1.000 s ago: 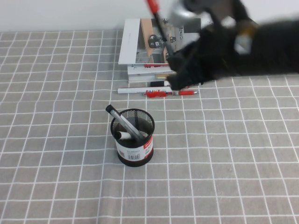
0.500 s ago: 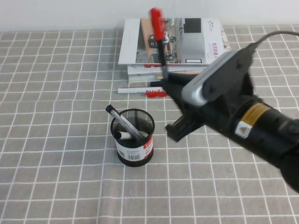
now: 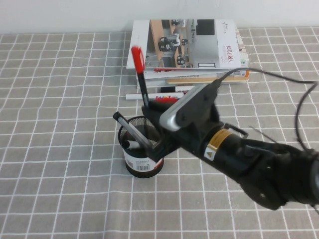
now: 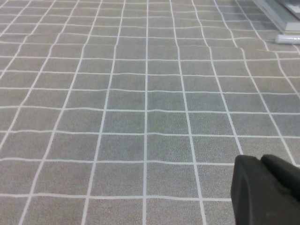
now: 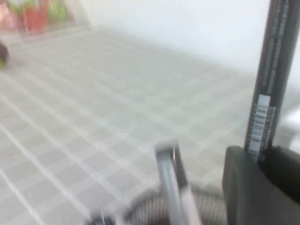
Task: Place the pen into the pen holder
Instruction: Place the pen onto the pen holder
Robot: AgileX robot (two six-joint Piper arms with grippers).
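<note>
My right gripper (image 3: 155,112) is shut on the pen (image 3: 141,82), a black barrel with a red cap on top, held nearly upright just above the back rim of the pen holder (image 3: 141,148). The holder is a black mesh cup with a white and red label and has a grey pen (image 3: 130,130) leaning in it. In the right wrist view the pen's barrel (image 5: 272,79) rises from between the fingers (image 5: 243,183), with the grey pen (image 5: 171,183) and the holder's rim below. My left gripper (image 4: 276,164) shows only in the left wrist view, shut and empty over bare cloth.
A stack of books and magazines (image 3: 187,50) lies at the back of the table. A white marker and a red-and-white pen (image 3: 167,98) lie in front of it. The checked grey cloth (image 3: 60,99) covers the table.
My right arm has swung left and down toward me, carrying the pen from above the books to just over the holder. The holder and grey pen have not moved.
</note>
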